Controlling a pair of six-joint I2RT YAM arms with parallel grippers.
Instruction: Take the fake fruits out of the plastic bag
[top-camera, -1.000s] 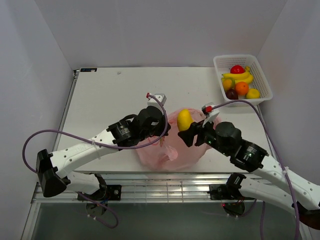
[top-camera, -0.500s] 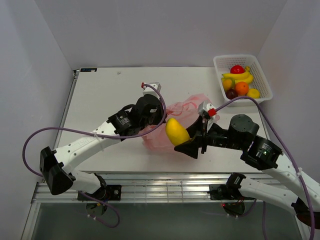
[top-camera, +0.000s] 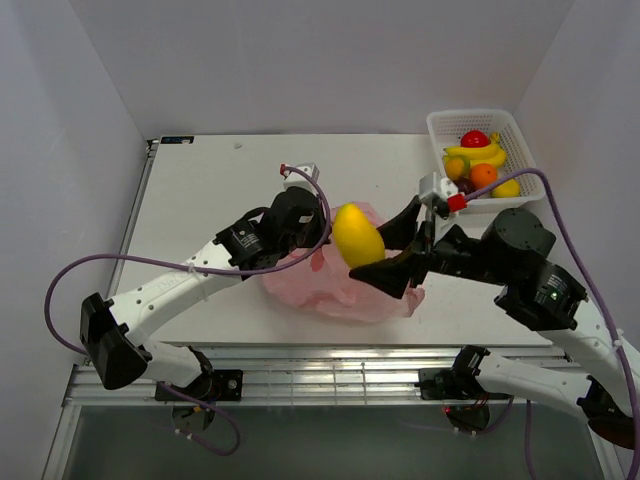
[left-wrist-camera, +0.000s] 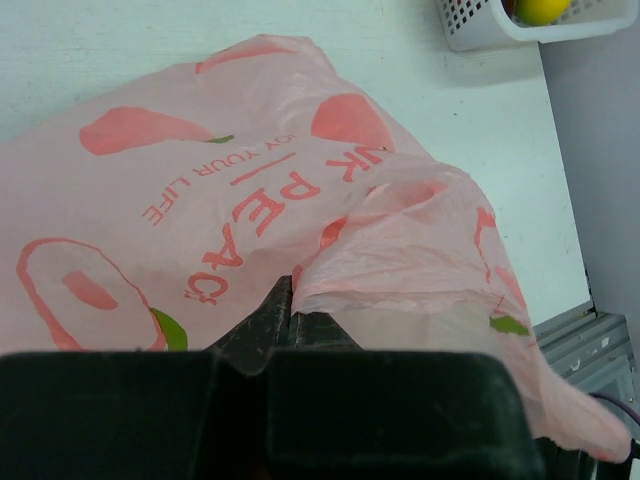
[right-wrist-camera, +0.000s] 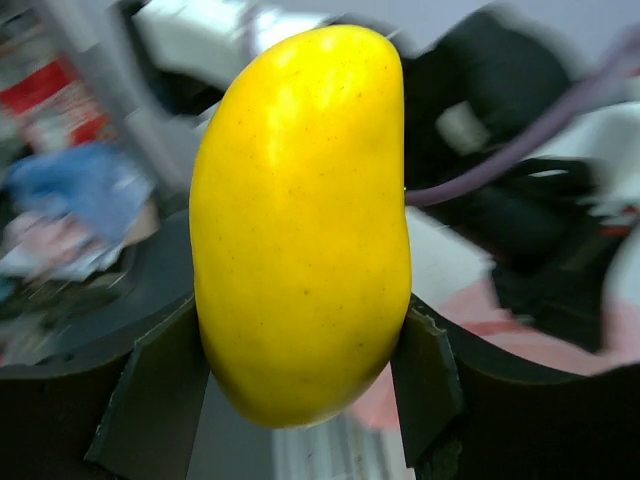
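The bag is thin, crinkly plastic, pink and a bit see-through, with a soft shine on its folds. The yellow fruit is smooth, shiny plastic with tiny dark specks. My right claw has dull black fingers that look like matt plastic. My left claw is matt black too. The bench is flat, white and matt. The basket is white plastic.

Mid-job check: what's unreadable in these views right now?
- Inside of the plastic bag: in the top view, the yellow fruit and right tool overlap it; in the left wrist view, crumpled film hides any contents.
- Right wrist view: fruit blocks its middle, background blurred.
- Basket: left wrist view, cut by top edge.
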